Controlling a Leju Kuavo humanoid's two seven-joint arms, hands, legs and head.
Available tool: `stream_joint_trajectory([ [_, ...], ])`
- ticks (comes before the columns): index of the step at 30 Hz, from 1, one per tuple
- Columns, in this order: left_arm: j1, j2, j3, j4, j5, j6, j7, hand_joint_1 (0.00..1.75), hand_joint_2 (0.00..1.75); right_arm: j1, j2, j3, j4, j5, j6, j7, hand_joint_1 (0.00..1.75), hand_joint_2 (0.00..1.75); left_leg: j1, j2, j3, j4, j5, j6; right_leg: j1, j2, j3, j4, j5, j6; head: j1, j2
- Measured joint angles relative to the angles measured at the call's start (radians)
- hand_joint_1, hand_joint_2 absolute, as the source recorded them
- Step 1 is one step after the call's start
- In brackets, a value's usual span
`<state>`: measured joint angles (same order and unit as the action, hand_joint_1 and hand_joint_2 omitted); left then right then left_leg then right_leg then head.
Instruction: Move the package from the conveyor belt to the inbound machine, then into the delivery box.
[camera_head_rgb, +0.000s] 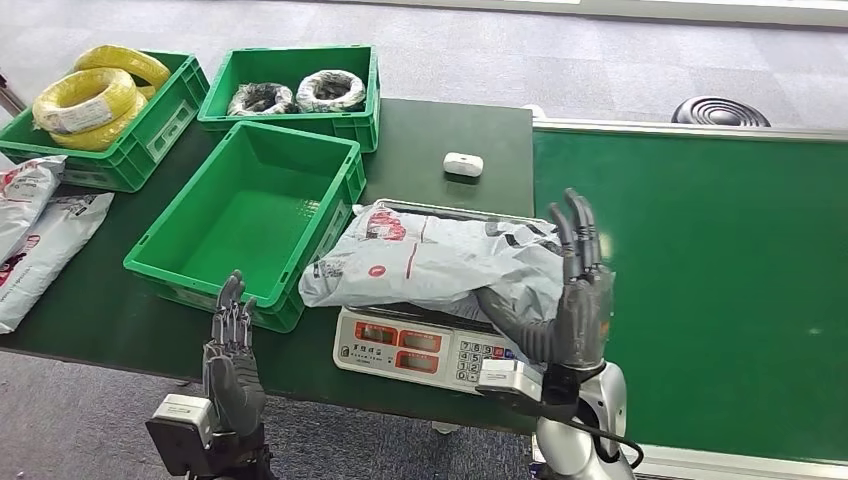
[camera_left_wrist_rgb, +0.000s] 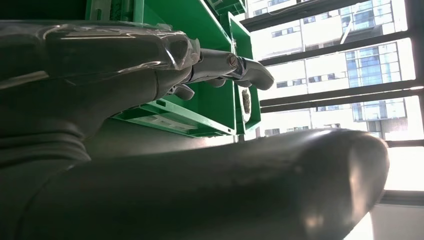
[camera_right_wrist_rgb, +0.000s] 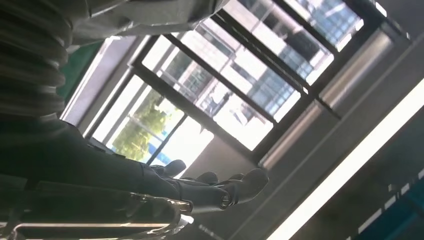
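Note:
A grey plastic package with red print lies on the white weighing scale, which stands beside the green conveyor belt. My right hand is raised at the package's right end, fingers straight up and thumb reaching toward the bag; it holds nothing. My left hand hovers low at the table's front edge, fingers extended, just in front of the empty green delivery box. The left wrist view shows my fingers near that box's green wall. The right wrist view shows my fingers against windows.
Two more green crates stand at the back: one with yellow cable coils, one with black and white coils. Other grey packages lie at the table's left end. A small white device sits behind the scale.

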<state>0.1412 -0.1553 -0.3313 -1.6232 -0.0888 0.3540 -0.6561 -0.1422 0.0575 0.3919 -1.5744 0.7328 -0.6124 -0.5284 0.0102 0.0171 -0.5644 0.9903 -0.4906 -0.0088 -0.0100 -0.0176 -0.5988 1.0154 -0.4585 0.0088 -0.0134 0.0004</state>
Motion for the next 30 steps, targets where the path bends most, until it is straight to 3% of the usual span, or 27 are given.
stream_joint_trajectory([
  [3,0.001,-0.004,0.001,0.0,-0.001,0.004,0.0,0.0,0.0,0.032,0.029,-0.062,-0.091,-0.028,-0.074,-0.065,0.0,0.0,0.0,0.0,0.0,0.0,0.0,0.0,0.0,0.0,0.0,0.0,0.0,0.0,0.0,0.0],
  [13,-0.002,-0.012,0.008,0.001,-0.001,-0.005,-0.004,0.0,0.0,0.085,0.102,-0.212,-0.249,-0.07,-0.078,-0.152,0.0,0.0,0.0,0.0,0.001,0.0,-0.001,0.0,0.0,0.0,0.0,0.0,0.0,0.0,0.0,0.0],
  [30,-0.012,-0.016,0.025,0.002,-0.002,-0.011,-0.01,0.0,0.0,0.077,0.138,-0.251,-0.267,-0.064,-0.078,-0.162,0.0,0.0,0.0,0.0,0.001,0.0,-0.001,0.0,0.0,0.0,0.001,0.0,0.0,0.0,0.0,0.0],
])
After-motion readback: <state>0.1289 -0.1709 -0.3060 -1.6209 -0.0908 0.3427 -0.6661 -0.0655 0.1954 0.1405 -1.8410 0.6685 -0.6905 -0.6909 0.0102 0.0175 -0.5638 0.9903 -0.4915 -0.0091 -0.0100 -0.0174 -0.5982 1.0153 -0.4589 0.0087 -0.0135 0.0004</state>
